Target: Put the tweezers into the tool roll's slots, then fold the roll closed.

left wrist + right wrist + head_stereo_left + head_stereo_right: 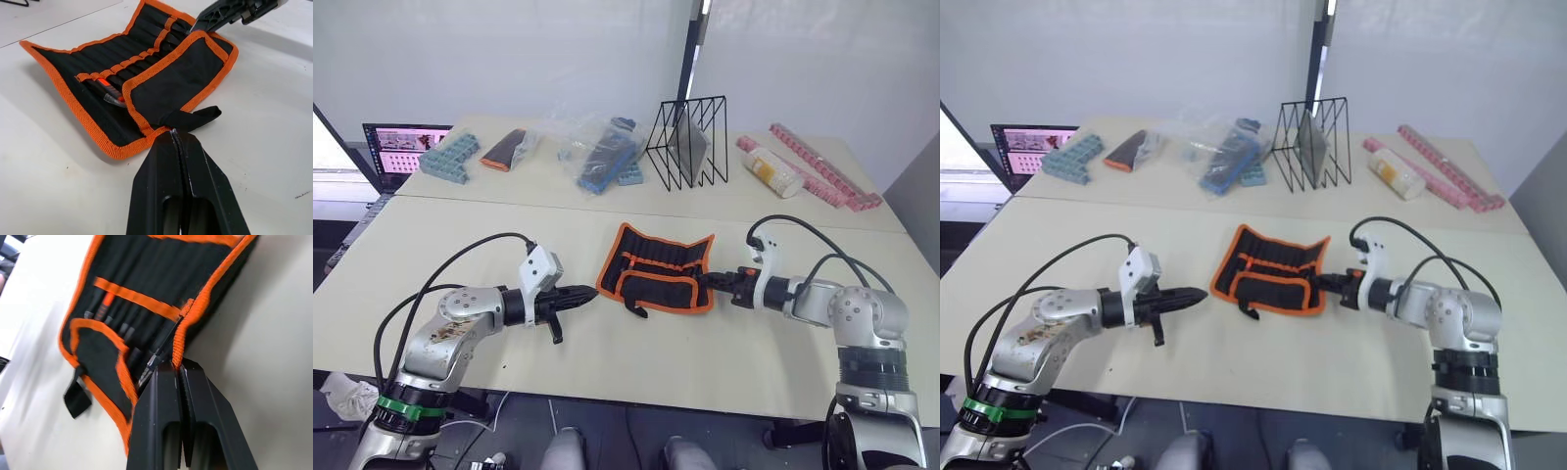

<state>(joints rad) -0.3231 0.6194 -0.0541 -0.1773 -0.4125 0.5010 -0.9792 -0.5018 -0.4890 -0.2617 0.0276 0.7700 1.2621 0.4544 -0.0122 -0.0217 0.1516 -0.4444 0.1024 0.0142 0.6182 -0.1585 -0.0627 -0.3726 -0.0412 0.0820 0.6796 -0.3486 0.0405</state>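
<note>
Now right gripper [178, 368] pinches tool roll's [656, 266] orange edge, left gripper [590, 292] closed nearby

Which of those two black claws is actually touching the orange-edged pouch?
The right gripper: its shut fingers pinch the tool roll's orange edge. The left gripper, also shut, stops just short of the roll's strap, holding nothing.

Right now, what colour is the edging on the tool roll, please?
Orange, clearest in the left wrist view, on the black fabric tool roll.
</note>
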